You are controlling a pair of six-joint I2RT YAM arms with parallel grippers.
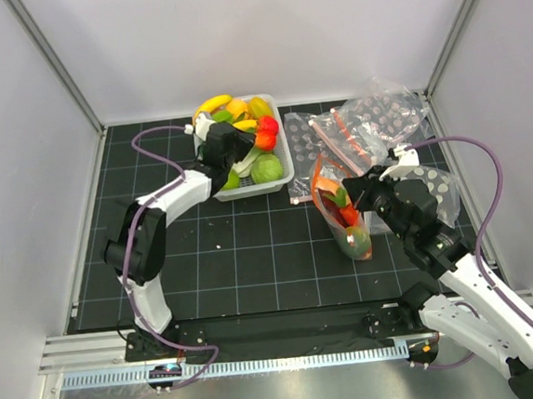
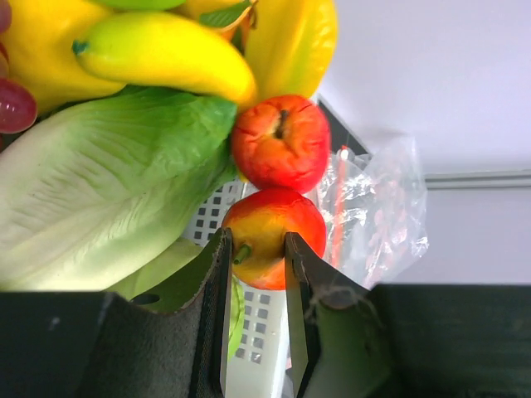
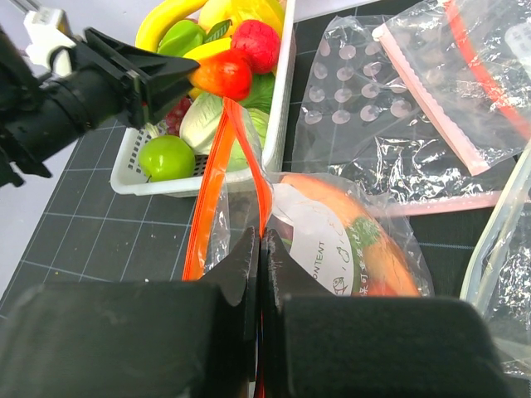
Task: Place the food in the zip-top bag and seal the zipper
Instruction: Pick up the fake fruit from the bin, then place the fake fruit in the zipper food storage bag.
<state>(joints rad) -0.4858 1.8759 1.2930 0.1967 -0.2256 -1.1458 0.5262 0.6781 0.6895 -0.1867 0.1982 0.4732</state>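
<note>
1. Edges: the black gridded bench [image 1: 253,257] has white enclosure walls [image 1: 22,183] on its left, right and far sides. There is a bare stretch between the two arms, on the near side of the white perforated plastic tub [image 1: 287,160].
2. The left gripper [image 2: 257,249] is inside the tub at its right end. The tub rim is just to its right and food is piled tight ahead and to its left, so there is little room.
3. The left gripper is partly closed, grasping a round red-and-yellow toy fruit [image 2: 274,224]. Both fingers [image 2: 217,274] touch its sides.
4. Just beyond the held fruit is a second red toy fruit [image 2: 280,143], touching it. Yellow toy bananas [image 2: 166,54] lie further ahead, with a pale green leafy toy vegetable [image 2: 108,182] to the left of the gripper.
5. The right gripper [image 3: 259,245] is clenched on the thin orange-red zipper strip [image 3: 217,166] of the clear soft plastic zip-top bag [image 3: 348,249]. The mouth is held up and gapes toward the tub.
6. The bag's body lies on the bench below the right gripper, near the tub's right corner. Orange, red and green toy pieces [image 1: 348,220] are inside it.
7. Spare clear bags [image 1: 372,120] are heaped beyond the right gripper and crowd that side.
</note>
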